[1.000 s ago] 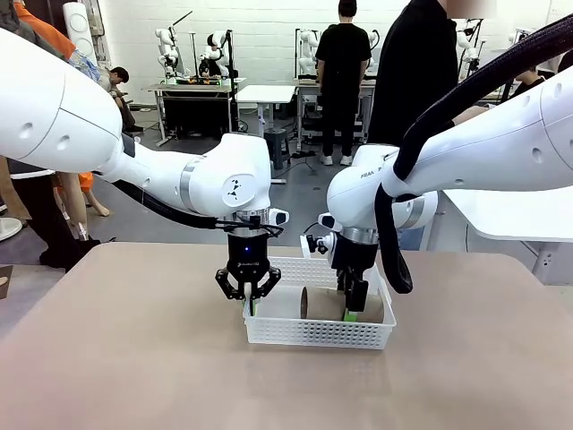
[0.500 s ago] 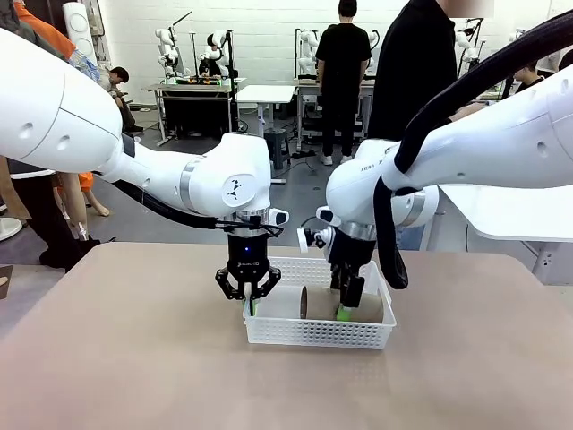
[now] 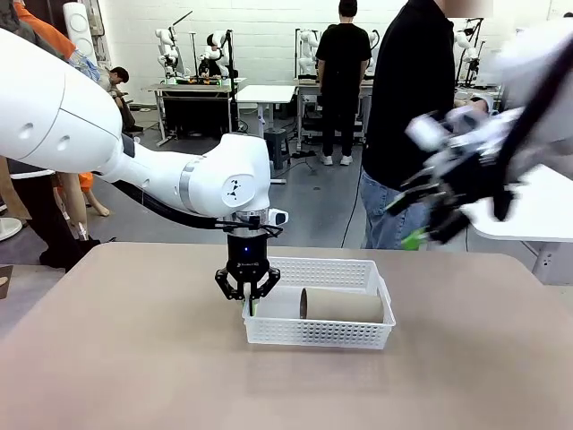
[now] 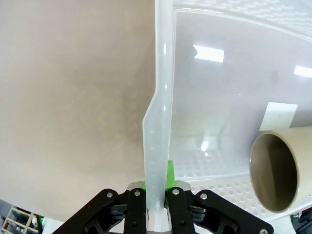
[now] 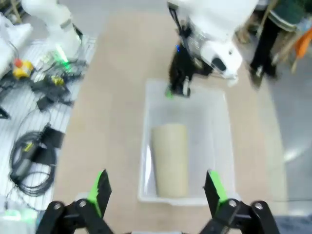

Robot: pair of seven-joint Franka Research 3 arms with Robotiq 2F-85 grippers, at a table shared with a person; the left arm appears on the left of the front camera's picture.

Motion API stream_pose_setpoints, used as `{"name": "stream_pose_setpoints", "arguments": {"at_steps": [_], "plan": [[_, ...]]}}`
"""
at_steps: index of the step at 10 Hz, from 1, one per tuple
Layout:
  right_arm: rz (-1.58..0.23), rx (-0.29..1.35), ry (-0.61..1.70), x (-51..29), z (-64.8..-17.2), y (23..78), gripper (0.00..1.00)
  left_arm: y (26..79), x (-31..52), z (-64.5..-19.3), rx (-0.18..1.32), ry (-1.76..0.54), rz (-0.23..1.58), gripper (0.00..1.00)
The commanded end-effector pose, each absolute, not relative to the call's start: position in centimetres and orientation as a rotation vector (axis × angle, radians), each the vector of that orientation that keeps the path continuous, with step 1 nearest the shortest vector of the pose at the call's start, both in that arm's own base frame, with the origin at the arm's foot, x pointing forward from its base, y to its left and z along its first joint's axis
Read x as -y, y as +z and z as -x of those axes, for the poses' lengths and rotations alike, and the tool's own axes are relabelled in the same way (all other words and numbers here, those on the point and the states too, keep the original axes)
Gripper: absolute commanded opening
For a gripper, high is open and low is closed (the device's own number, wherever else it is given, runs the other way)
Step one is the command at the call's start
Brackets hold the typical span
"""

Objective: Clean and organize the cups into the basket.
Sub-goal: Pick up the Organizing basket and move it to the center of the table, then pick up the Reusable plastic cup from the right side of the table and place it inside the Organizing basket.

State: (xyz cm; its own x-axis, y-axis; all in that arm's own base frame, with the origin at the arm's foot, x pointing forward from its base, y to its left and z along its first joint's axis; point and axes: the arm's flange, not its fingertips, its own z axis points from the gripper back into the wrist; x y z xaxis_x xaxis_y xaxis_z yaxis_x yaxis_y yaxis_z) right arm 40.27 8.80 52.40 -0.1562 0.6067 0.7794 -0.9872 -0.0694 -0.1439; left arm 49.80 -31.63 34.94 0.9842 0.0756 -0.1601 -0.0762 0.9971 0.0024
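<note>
A white mesh basket [image 3: 313,333] sits mid-table. One tan cup [image 3: 345,306] lies on its side inside it, mouth toward the left. My left gripper [image 3: 248,300] is shut on the basket's left wall. The left wrist view shows that wall [image 4: 157,122] pinched between the green pads, with the cup's open mouth [image 4: 275,170] at lower right. My right gripper [image 3: 425,224] hangs motion-blurred, high and to the right of the basket, open and holding nothing. From above, the right gripper [image 5: 157,183] looks down on the cup [image 5: 170,156], the basket [image 5: 146,146] and the left gripper [image 5: 178,87].
A person in a black top [image 3: 412,90] stands at the table's far side. A white side table [image 3: 519,215] is at the right. Cables and gear [image 5: 34,97] lie on a surface beside the brown table. Bare tabletop [image 3: 134,358] surrounds the basket.
My right gripper has risen out of the basket and swung up and to the right, leaving the tan cup lying inside. The left gripper and the basket have not moved.
</note>
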Motion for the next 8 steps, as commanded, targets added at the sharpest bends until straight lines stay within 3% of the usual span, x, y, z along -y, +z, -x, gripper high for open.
{"name": "stream_pose_setpoints", "arguments": {"at_steps": [1, 2, 4, 8], "plan": [[-0.88, 0.987, 1.552, 6.1, -36.6, 50.4, 1.0, 34.9, 31.3, -49.8, -0.167, 0.062, 0.0, 0.0], [-0.96, 1.126, 1.517, 11.9, -35.3, 49.4, 1.0, 34.9, 31.3, -49.8, -0.167, 0.062, 0.0, 0.0], [-1.033, 1.251, 1.53, 18.3, -33.9, 45.7, 1.0, 34.9, 31.3, -49.8, -0.167, 0.062, 0.0, 0.0], [-1.083, 1.248, 1.383, 22.0, -36.6, 38.7, 1.0, 34.9, 31.3, -49.8, -0.167, 0.062, 0.0, 0.0]]}}
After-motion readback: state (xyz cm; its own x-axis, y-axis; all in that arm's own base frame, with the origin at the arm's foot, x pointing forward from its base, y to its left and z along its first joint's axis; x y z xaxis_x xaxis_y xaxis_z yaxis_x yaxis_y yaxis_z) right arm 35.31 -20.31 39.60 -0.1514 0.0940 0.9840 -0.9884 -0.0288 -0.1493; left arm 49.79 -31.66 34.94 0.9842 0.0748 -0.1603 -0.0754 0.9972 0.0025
